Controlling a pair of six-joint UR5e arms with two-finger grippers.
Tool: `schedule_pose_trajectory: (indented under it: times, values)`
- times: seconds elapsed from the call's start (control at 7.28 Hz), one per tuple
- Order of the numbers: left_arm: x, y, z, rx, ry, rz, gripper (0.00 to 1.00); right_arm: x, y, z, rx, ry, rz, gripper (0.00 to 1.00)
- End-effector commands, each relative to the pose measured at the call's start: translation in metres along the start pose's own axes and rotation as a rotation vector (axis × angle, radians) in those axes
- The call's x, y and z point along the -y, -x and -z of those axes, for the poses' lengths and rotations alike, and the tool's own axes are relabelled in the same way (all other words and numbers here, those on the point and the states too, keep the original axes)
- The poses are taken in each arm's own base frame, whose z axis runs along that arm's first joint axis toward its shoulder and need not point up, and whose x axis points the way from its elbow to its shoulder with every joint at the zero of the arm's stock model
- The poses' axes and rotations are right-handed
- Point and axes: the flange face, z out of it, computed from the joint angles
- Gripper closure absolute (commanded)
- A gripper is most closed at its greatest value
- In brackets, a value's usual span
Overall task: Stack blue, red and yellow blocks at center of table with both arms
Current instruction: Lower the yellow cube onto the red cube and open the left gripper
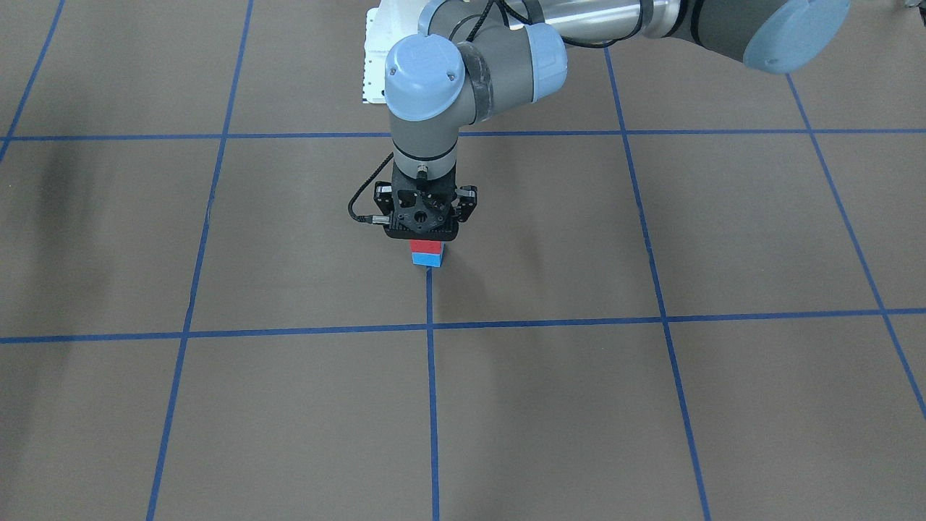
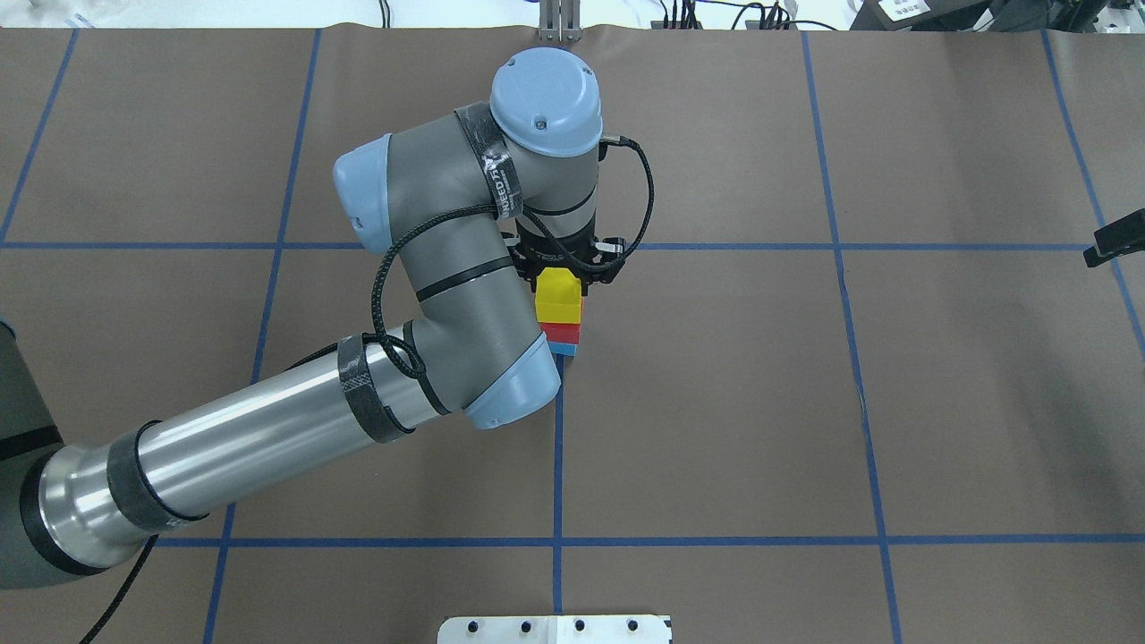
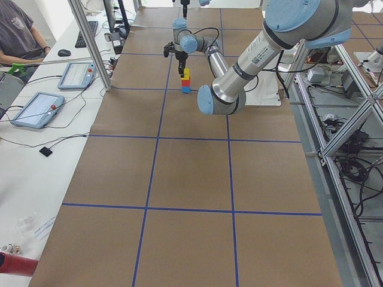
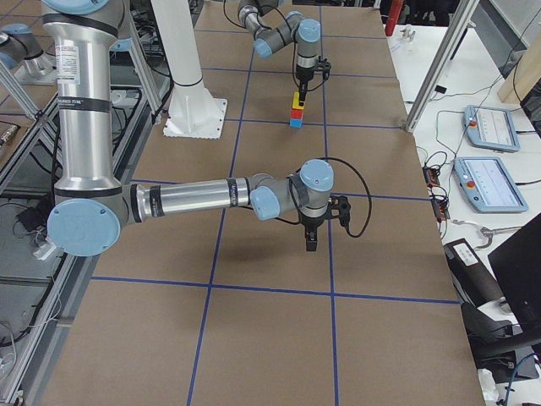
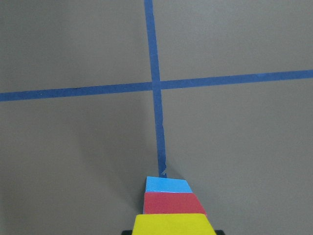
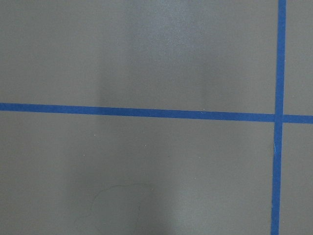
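Stack stands at the centre of the table [image 2: 805, 402], on a blue tape line [image 2: 556, 465]: blue block [image 2: 564, 349] at the bottom, red block [image 2: 562, 333] on it, yellow block [image 2: 557, 293] on top. Left gripper [image 4: 300, 86] holds the yellow block on top of the stack, fingers pointing down and closed around it. Right gripper [image 4: 310, 244] is well apart at the table's right end, and I cannot read its opening.

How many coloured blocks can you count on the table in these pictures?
3, stacked at the centre of the table: blue block lowest, red block on it, yellow block on top. More could be hidden beneath the left arm.
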Motion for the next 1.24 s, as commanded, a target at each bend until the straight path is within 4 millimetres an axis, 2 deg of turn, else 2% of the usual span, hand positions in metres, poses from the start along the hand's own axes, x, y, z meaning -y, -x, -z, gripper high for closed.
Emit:
schedule_pose_trajectory:
  times: [0.0,0.27,0.41,0.55,0.82,0.96,1.1]
  values:
    - [0.0,-0.001,0.0011,-0.003,-0.002,-0.001,1.0,0.0,-0.0001,-0.0001,0.0,0.0,0.0,0.01]
    - [-0.0008,-0.0016,0.0006,-0.003,-0.001,-0.002,1.0,0.0,-0.0001,-0.0001,0.0,0.0,0.0,0.01]
    - [-0.0008,-0.0009,-0.0003,-0.002,0.0,-0.001,0.89,0.0,-0.0001,-0.0001,0.0,0.0,0.0,0.01]
    - [-0.0011,-0.0005,0.0004,-0.004,-0.003,-0.003,0.49,-0.0001,-0.0012,-0.0012,-0.001,0.002,-0.002,0.01]
    - [0.0012,-0.0001,0.0001,0.012,-0.031,-0.004,0.09,-0.0001,-0.0012,-0.0012,-0.001,0.002,-0.004,0.01]
    - [0.0004,-0.0022,0.0012,0.01,-0.031,-0.006,0.01,-0.0001,-0.0012,-0.0012,-0.001,0.002,-0.004,0.01]
    - [0.0002,-0.0032,0.0027,0.007,-0.033,-0.007,0.01,-0.0001,-0.0012,-0.0012,-0.001,0.002,-0.005,0.01]
